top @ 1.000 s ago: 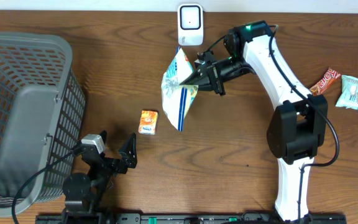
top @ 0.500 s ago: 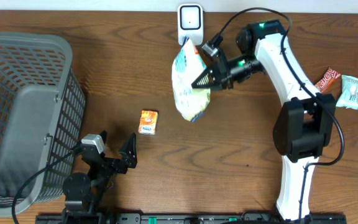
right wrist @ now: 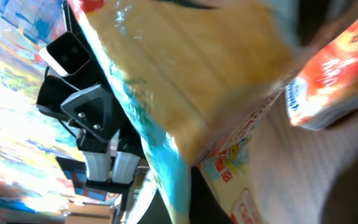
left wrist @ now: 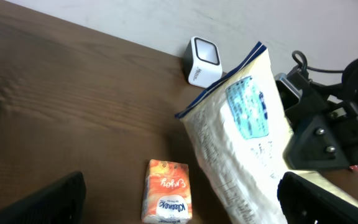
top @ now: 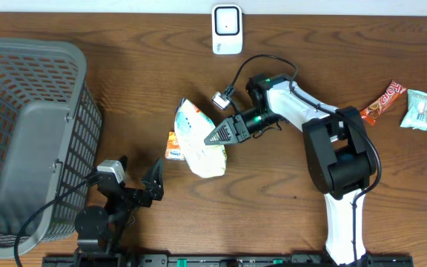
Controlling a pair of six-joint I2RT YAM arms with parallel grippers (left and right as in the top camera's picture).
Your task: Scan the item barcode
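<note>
When you read the overhead view with twelve o'clock at the far edge of the brown wooden table (top: 124,67), you find the right gripper (top: 213,136) near the table centre. Its jaws are clenched on the white, yellow and blue plastic snack bag (top: 199,144).

The bag extends from the jaws toward nine o'clock. It overlaps the three o'clock edge of the small orange tissue pack (top: 171,145); whether the two touch cannot be determined. Whether the bag rests on the table or hangs above it cannot be determined either.

The white box-shaped barcode scanner (top: 227,30) stands at twelve o'clock from the bag, well apart from it, at the far table edge.

The left gripper (top: 138,176) sits at seven o'clock from the bag, near the front edge. Its jaws are released and spread wide.

The grey plastic mesh basket (top: 28,89) occupies the nine o'clock side of the table. At three o'clock, near the right edge, an orange-red wrapped bar (top: 386,98) lies just beside a pale green packet (top: 419,110).

From the left wrist camera, you see the bag upright between the tissue pack and the right gripper, its blue-edged end pointing toward the scanner. The right wrist camera shows the bag blurred and filling most of the frame.
</note>
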